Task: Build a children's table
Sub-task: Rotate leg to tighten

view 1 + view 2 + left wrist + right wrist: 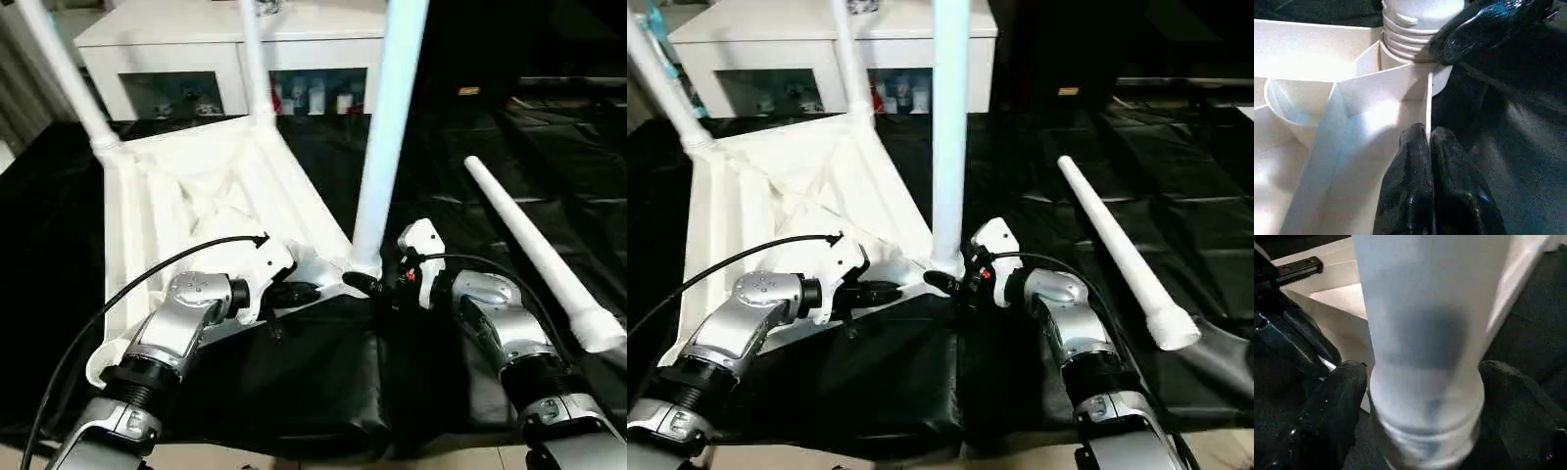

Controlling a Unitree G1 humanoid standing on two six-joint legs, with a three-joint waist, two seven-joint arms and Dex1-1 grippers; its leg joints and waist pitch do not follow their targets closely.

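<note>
Upturned white plastic rectangular tabletop (196,196) on black-draped desk (323,392), left claw (1429,147) pinched shut on its near rim, right claw (1420,396) spread around near white tapered leg (387,127) at its socket, tops cropped, spare white leg (539,250) lying apart rightward.

surface: black sheet (294,392) | on it: upturned table top (176,206) (ribs up), loose leg (539,250) well apart
</note>
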